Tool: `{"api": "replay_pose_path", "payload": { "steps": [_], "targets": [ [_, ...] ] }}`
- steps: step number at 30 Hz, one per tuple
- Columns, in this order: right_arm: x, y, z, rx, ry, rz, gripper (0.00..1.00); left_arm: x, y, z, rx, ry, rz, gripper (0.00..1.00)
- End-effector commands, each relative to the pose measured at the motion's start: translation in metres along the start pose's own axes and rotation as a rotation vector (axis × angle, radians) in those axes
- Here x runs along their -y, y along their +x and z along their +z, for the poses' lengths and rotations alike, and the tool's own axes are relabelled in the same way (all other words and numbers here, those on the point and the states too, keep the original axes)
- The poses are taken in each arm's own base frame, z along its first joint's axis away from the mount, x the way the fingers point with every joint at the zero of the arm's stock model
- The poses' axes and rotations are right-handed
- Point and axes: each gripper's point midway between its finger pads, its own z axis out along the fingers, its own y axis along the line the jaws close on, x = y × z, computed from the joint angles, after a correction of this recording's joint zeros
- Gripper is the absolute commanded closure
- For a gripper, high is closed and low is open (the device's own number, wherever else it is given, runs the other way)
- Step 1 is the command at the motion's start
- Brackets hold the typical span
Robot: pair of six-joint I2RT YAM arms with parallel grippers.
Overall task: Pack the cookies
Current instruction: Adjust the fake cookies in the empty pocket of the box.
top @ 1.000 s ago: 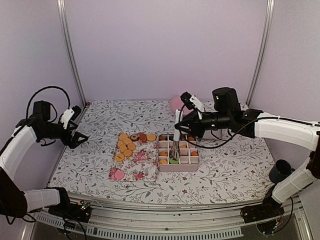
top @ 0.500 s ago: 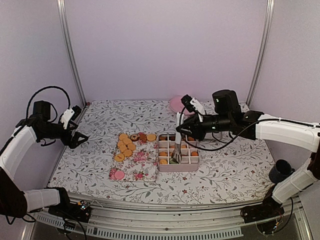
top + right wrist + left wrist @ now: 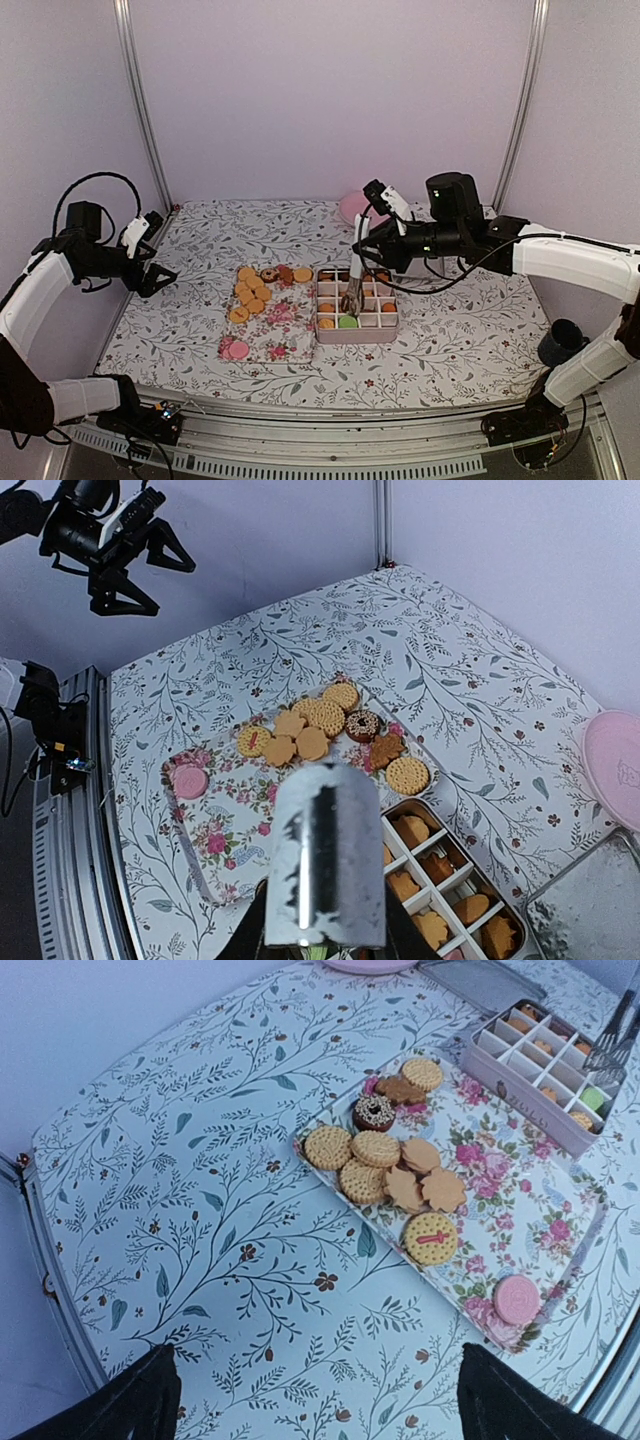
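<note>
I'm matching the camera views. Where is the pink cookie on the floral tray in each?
Top external: the pink cookie lies lower left of centre, at the floral tray's near end.
Left wrist: lower right.
Right wrist: left of centre.
Shared landmark: the divided box.

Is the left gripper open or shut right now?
Open. The left gripper holds nothing; its fingers sit far apart at the left wrist view's bottom corners.

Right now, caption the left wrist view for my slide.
Cookies clustered on a floral tray, partitioned box and tongs beyond.
</note>
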Motion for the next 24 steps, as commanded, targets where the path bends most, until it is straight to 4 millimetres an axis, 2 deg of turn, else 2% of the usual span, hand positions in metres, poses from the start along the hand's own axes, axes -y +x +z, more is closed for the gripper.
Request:
{"api": "replay_pose_path", "payload": {
  "steps": [1, 10, 15, 20, 24],
  "targets": [
    [-0.006, -0.024, -0.004, 0.068, -0.015, -0.011, 0.75, 0.001, -0.010, -0.005, 0.024, 0.001, 0.026, 0.03],
    [0.002, 0.014, 0.012, -0.021, 0.005, 0.007, 0.80, 0.001, -0.011, -0.005, 0.025, -0.003, 0.031, 0.03],
    [-0.001, 0.023, 0.014, -0.046, -0.002, 0.013, 0.80, 0.000, -0.013, -0.005, 0.029, 0.003, 0.029, 0.03],
    [-0.001, 0.014, 0.009, -0.029, 0.019, -0.001, 0.80, 0.001, -0.014, -0.005, 0.031, 0.007, 0.025, 0.03],
    [-0.003, -0.011, 0.000, 0.016, 0.034, -0.031, 0.80, 0.000, -0.014, -0.004, 0.027, 0.005, 0.024, 0.03]
  ]
}}
